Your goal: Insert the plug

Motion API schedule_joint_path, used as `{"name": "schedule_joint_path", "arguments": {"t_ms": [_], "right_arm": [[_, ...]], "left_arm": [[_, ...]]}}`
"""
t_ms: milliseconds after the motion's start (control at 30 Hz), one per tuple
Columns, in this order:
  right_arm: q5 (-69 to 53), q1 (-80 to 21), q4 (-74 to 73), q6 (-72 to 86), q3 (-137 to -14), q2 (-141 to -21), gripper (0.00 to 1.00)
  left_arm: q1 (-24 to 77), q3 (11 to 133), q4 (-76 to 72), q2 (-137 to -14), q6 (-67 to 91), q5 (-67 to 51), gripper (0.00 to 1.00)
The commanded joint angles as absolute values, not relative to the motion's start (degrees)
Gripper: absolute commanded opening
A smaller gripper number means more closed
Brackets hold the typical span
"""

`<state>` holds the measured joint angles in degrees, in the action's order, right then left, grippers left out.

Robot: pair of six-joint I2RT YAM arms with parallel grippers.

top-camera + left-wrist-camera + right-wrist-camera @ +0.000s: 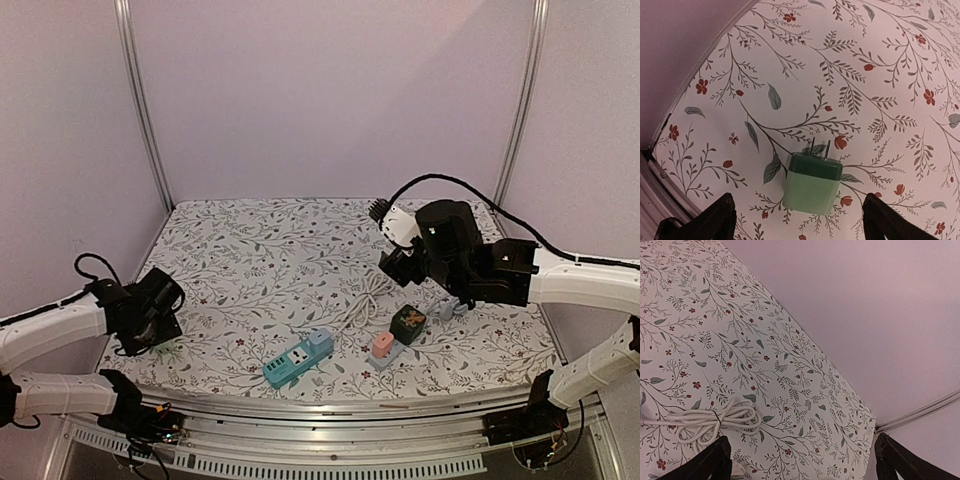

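L arm low, well left of teal plastic power strip (297, 362) | left gripper (798, 197) spread, straddling pale-green cube plug (812, 182) lying flat on floral cloth (260, 250), no contact | R arm raised behind-right of strip | right gripper (802, 452) spread, empty, above coiled white cord (710, 421)

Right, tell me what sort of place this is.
Probably a robot test booth: plain walls on metal posts, a floral-cloth work surface, and a power strip and green plug laid out.
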<state>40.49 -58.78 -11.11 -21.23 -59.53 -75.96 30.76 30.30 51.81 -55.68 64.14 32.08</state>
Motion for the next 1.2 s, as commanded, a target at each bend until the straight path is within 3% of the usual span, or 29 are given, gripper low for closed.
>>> {"name": "schedule_joint_path", "arguments": {"t_ms": [0, 333, 500, 667, 933, 1167], "right_arm": [[41.7, -58.3, -10.9, -20.2, -58.6, -74.8, 0.99], [41.6, -58.3, -11.2, -20.0, -58.6, -74.4, 0.99], [41.0, -58.2, -11.6, -19.6, -58.4, -73.5, 0.99], [40.5, -58.2, -11.6, -19.4, -58.2, -72.9, 0.99], [40.9, -58.1, -11.6, -19.5, -58.2, -73.1, 0.99], [40.8, -57.8, -11.6, -19.5, -58.3, -73.5, 0.99]], "left_arm": [[25.8, 28.2, 44.3, -56.7, 57.4, 25.3, 0.86], [24.1, 27.4, 41.0, -60.9, 54.9, 22.4, 0.75], [24.1, 28.3, 39.3, -64.2, 53.6, 20.4, 0.63], [24.0, 28.4, 37.1, -66.5, 52.6, 18.9, 0.60], [24.9, 31.0, 31.6, -73.2, 50.0, 15.4, 0.31], [33.3, 37.5, 28.5, -82.3, 51.2, 15.4, 0.28]]}}
